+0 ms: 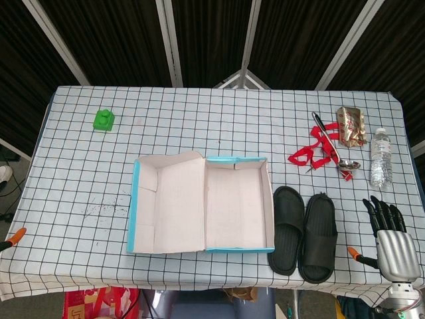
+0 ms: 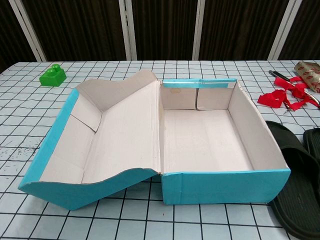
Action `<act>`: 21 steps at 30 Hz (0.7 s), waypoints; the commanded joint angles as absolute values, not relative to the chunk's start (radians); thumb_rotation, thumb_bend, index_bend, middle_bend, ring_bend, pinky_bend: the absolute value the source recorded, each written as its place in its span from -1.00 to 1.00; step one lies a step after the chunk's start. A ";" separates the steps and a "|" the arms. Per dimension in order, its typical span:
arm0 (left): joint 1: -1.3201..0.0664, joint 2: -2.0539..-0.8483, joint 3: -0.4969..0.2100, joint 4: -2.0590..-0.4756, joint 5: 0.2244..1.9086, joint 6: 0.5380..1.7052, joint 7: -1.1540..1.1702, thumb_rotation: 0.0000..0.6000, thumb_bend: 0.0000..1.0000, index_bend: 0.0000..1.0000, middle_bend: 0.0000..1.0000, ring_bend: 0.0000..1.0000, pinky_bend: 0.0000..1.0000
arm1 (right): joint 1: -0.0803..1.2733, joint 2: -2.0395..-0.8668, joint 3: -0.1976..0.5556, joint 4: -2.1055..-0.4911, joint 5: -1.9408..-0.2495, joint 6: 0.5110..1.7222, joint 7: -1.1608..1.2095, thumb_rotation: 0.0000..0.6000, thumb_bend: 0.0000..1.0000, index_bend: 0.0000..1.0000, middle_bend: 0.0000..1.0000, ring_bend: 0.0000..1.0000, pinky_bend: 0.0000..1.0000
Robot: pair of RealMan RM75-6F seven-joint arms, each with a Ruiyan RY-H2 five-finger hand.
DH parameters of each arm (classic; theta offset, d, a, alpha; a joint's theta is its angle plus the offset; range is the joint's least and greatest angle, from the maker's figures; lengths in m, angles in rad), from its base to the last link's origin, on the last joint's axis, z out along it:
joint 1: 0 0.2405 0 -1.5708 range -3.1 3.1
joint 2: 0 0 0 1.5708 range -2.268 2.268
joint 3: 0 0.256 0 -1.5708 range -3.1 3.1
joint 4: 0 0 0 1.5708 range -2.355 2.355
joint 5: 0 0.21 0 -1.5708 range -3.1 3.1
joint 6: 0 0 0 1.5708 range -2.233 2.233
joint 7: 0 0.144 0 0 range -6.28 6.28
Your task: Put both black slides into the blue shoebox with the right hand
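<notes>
Checked table: we see both slides (image 1: 303, 234) left of our empty, spread right hand (image 1: 392, 229) (box (image 2: 225, 185) unfilled).

Two slides (image 1: 304, 232) lie side by side just right of the shoebox (image 1: 238, 247); a bottle (image 1: 380, 158) lies behind them.

Blue shoebox (image 1: 238, 203) sits open at table (image 1: 80, 173) centre, lid (image 1: 166, 203) folded out flat to its left, interior bare cardboard. Two black slides (image 1: 303, 230) lie side by side just right of the box, on the checked cloth. Right robot hand (image 1: 392, 232) at lower-right corner, fingers extended & apart, holding nothing, apart from the slides. Far side: green block (image 1: 103, 120) at left; red ribbon (image 1: 313, 151), ladle (image 1: 334, 147), foil pouch (image 1: 351, 126), water bottle (image 1: 380, 157) at right.
</notes>
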State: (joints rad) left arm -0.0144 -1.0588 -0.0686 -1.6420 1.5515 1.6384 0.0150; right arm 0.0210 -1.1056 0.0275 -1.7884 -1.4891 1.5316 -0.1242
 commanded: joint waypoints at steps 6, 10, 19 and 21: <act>-0.008 -1.053 -0.059 -1.649 1.576 1.654 0.017 1.00 -0.61 -0.84 -1.00 -1.00 -0.88 | 0.015 -1.096 0.022 -1.799 -1.487 1.524 -0.117 1.00 -0.74 -0.99 -0.95 -0.96 -0.94; -0.003 -1.051 -0.062 -1.650 1.578 1.669 0.004 1.00 -0.62 -0.84 -1.00 -1.00 -0.88 | 0.011 -1.086 0.021 -1.807 -1.478 1.519 -0.113 1.00 -0.74 -0.99 -0.96 -0.96 -0.94; -0.006 -1.053 -0.082 -1.626 1.542 1.665 -0.034 1.00 -0.62 -0.85 -1.00 -1.00 -0.99 | 0.064 -1.010 0.031 -1.900 -1.372 1.367 -0.090 1.00 -0.74 -0.99 -0.96 -0.99 -0.94; -0.012 -1.057 -0.077 -1.623 1.549 1.652 -0.034 1.00 -0.65 -0.85 -1.00 -1.00 -1.00 | 0.097 -0.973 0.039 -1.935 -1.332 1.305 -0.123 1.00 -0.75 -0.99 -0.96 -0.99 -0.94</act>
State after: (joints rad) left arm -0.0087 -1.0549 -0.0795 -1.6246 1.5455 1.6577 -0.0338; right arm 0.0566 -1.0192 0.0301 -1.8897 -1.3850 1.3770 -0.0992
